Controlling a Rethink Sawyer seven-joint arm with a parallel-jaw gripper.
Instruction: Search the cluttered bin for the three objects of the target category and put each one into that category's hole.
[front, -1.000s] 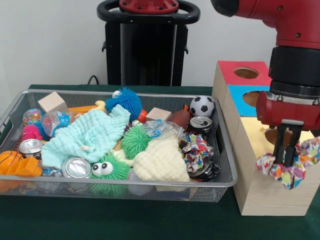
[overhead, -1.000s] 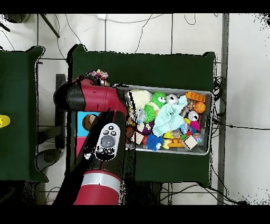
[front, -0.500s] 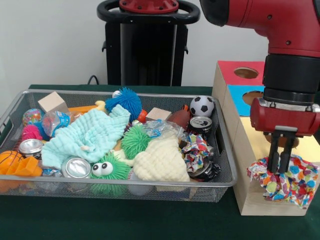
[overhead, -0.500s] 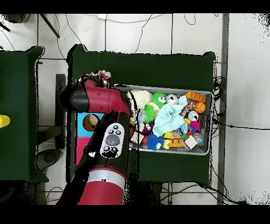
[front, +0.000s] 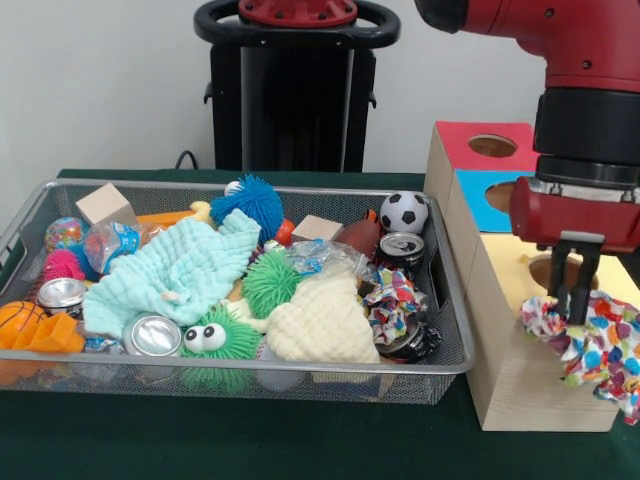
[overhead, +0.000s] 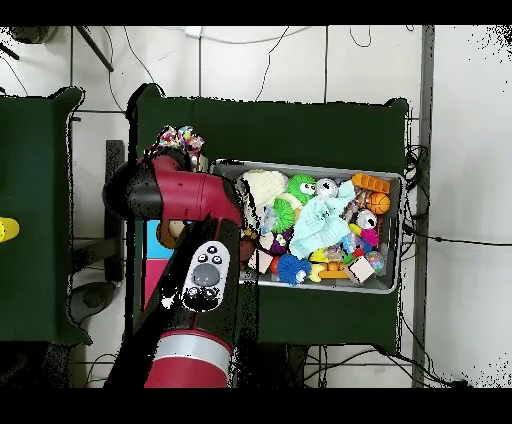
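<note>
My gripper (front: 572, 308) hangs over the yellow top of the wooden box (front: 515, 385), shut on a multicoloured patterned cloth (front: 592, 345). The cloth drapes over the box's front right corner, just in front of the yellow section's hole (front: 552, 270). In the overhead view the same cloth (overhead: 177, 138) shows past the arm's end, and the arm (overhead: 180, 192) hides the gripper. A second patterned cloth (front: 392, 303), a mint cloth (front: 175, 270) and a cream cloth (front: 320, 322) lie in the wire bin (front: 455, 300).
The box also has a red section with a hole (front: 492, 146) and a blue one with a hole (front: 505, 195). The bin (overhead: 392, 283) holds spiky balls, cans (front: 155, 335), wooden blocks, a small football (front: 404, 211) and an orange basketball (front: 18, 318).
The gripper has stayed in place over the yellow section, and the patterned cloth now hangs further toward the box's right corner. The bin's contents have not moved.
</note>
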